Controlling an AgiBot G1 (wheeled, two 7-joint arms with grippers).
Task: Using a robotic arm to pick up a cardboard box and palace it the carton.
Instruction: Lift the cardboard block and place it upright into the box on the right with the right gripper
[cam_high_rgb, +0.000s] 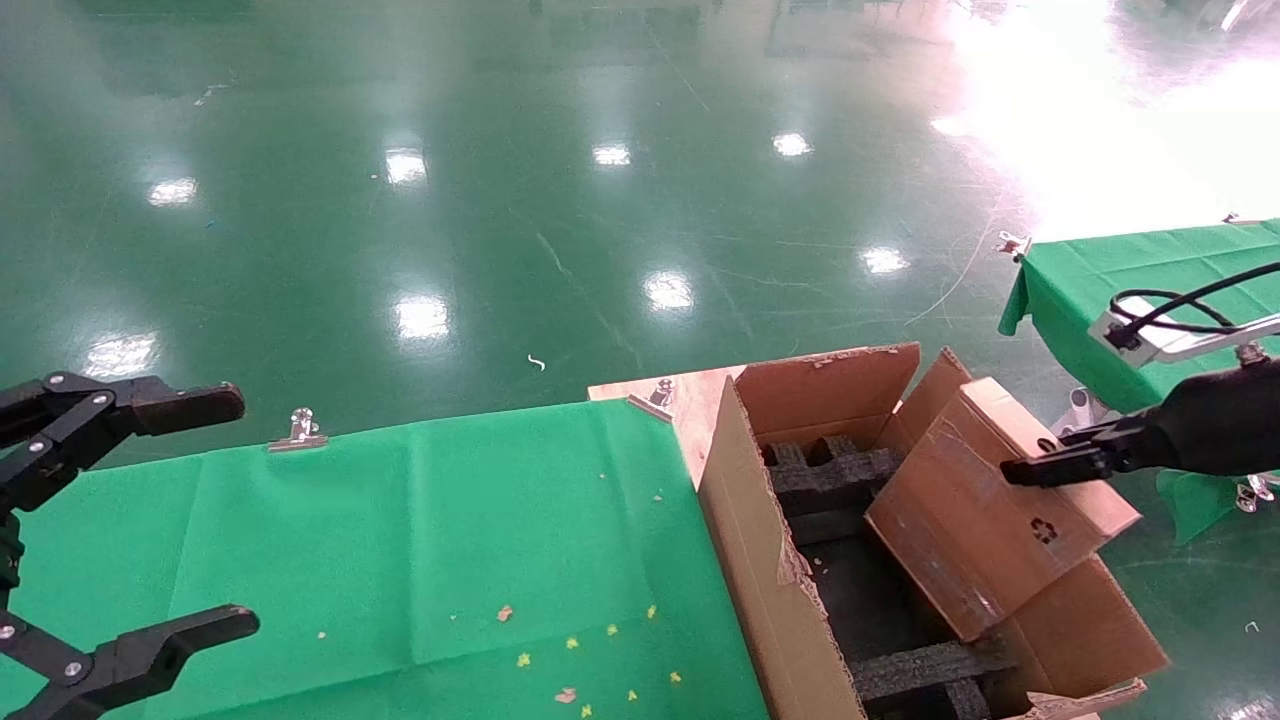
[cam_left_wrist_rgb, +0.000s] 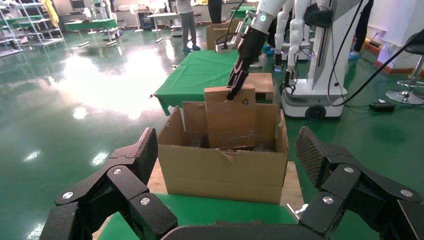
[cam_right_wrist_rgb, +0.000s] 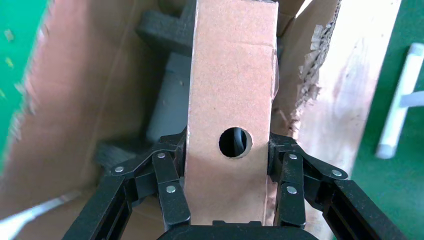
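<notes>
The right gripper (cam_right_wrist_rgb: 232, 197) is clenched on the cardboard box (cam_right_wrist_rgb: 232, 100); its two black fingers (cam_right_wrist_rgb: 167, 185) press on the wide faces, one on each side of the narrow face with the round hole. I judge this grip is chosen because the box is slim, so the jaws can close across its thin dimension and keep it from turning.

From the gripper, the long axis of the box runs away and downward into the carton (cam_high_rgb: 760, 560). In the head view the cardboard box (cam_high_rgb: 990, 510) is tilted: the held end with the hole is up, on the side of the robotic arm (cam_high_rgb: 1200, 430), and the far end is low, between the carton's walls. Its wide face with the recycling mark looks upward and toward the robot. Whether the low end already touches the black foam inserts (cam_high_rgb: 830, 480) I cannot tell. The tilt probably lets the box slide between the foam pieces. The placing looks well along, but the box is not yet released.

Farther from this gripper, beyond the carton's far wall, lies the green cloth table (cam_high_rgb: 400, 540). At its far side the left gripper (cam_high_rgb: 130, 520) hangs idle with the jaws wide apart, holding nothing.
</notes>
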